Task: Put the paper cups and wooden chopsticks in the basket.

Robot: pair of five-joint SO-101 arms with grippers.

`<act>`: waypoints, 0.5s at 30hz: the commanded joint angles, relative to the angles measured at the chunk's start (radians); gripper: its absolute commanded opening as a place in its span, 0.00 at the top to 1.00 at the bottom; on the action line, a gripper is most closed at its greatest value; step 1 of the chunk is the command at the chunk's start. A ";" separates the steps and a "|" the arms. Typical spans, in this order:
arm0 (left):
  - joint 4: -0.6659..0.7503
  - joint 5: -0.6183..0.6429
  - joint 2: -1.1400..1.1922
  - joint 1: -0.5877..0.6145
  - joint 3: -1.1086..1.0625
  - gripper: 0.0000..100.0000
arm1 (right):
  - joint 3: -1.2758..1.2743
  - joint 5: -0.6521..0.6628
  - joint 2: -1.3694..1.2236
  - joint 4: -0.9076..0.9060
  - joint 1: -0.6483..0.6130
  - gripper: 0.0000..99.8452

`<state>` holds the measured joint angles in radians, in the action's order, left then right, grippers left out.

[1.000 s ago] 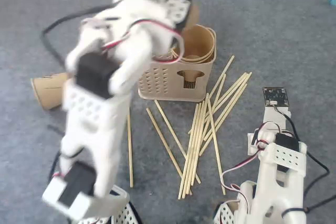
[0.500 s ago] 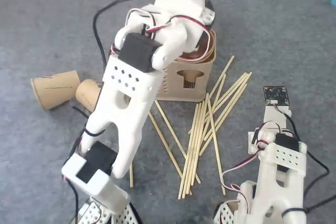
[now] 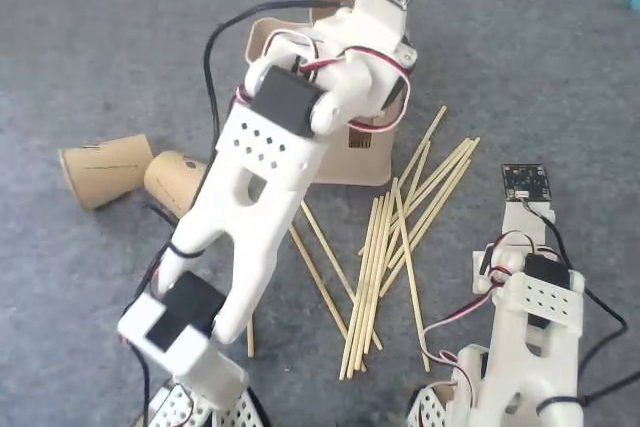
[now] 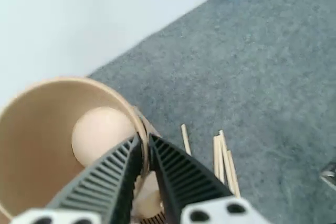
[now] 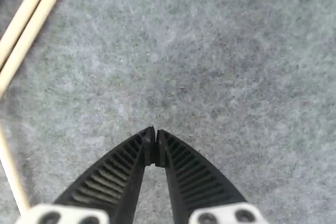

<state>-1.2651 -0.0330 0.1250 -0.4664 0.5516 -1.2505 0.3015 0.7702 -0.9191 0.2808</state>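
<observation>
Two paper cups [image 3: 100,173] lay on their sides on the grey desk [image 3: 540,67], close together, well apart from the basket [image 3: 372,155], on the side away from the chopsticks; one was partly hidden by the left arm [image 3: 262,187]; a third cup [image 4: 47,145] was held up, its rim pinched in the left pincer [image 4: 144,144], clenched on that rim with one finger inside the cup and one outside; the left arm stretched over the basket and covered most of it; a beige shape sat below the third cup, could not tell what; wooden chopsticks [image 3: 392,237] lay loose on the desk just beside the basket, fanned out between it and the right arm [image 3: 530,317]; the right pincer [image 5: 155,136] was clenched tight on nothing, above bare desk, with chopsticks [image 5: 31,19] off to one side.
</observation>
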 commanded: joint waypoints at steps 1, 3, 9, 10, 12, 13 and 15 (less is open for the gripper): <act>-0.020 0.011 -0.127 -0.048 0.005 0.99 | 0.006 0.011 0.031 0.018 0.005 0.99; -0.020 0.011 -0.157 -0.058 0.005 0.99 | 0.006 0.011 0.031 0.018 0.005 0.99; -0.052 0.011 -0.190 -0.054 0.005 0.99 | 0.006 0.011 0.031 0.018 0.005 0.99; -0.061 0.011 -0.184 -0.054 0.005 0.99 | 0.006 0.011 0.031 0.018 0.005 0.99; -0.061 0.011 -0.175 -0.044 0.005 0.99 | 0.006 0.011 0.031 0.018 0.005 0.99; -0.061 0.011 -0.176 -0.032 0.005 0.99 | 0.006 0.011 0.031 0.018 0.005 0.99; -0.061 0.011 -0.176 -0.021 0.012 0.99 | 0.006 0.011 0.031 0.018 0.005 0.99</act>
<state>-1.3234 -0.0299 -0.0069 -0.5155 0.5516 -1.2505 0.3015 0.7702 -0.9191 0.2808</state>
